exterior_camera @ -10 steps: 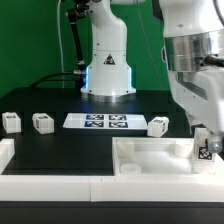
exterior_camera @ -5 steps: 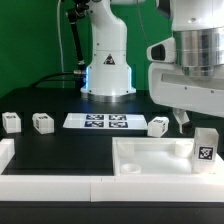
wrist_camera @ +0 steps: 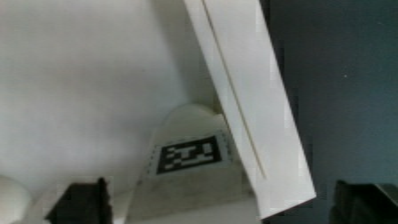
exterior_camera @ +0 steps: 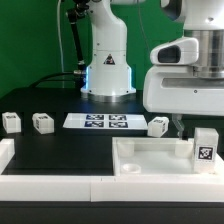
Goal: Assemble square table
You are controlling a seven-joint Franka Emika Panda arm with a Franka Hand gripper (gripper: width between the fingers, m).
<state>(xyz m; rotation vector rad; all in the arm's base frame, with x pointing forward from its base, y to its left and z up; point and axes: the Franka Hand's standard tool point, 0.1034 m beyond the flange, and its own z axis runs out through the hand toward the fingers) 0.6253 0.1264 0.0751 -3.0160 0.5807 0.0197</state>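
Observation:
The square table's white slab (exterior_camera: 150, 158) lies hollow face up at the front of the exterior view's right. One white leg (exterior_camera: 206, 146) stands upright in its right corner, tag facing the camera. My gripper (exterior_camera: 184, 122) hangs open and empty around the top of that leg. In the wrist view the leg (wrist_camera: 187, 150) with its tag sits beside the slab's rim (wrist_camera: 240, 90), below and between the gripper's (wrist_camera: 222, 210) wide-apart dark fingers (wrist_camera: 80, 203). Three more legs lie on the black top: two at the left (exterior_camera: 10, 122) (exterior_camera: 43, 122) and one near the slab (exterior_camera: 159, 126).
The marker board (exterior_camera: 95, 121) lies flat mid-table. The robot base (exterior_camera: 108, 70) stands behind it. A low white wall (exterior_camera: 50, 187) edges the front of the worktop.
My gripper has let go of the upright leg and turned in place around it. The leg stays standing in the slab's right corner.

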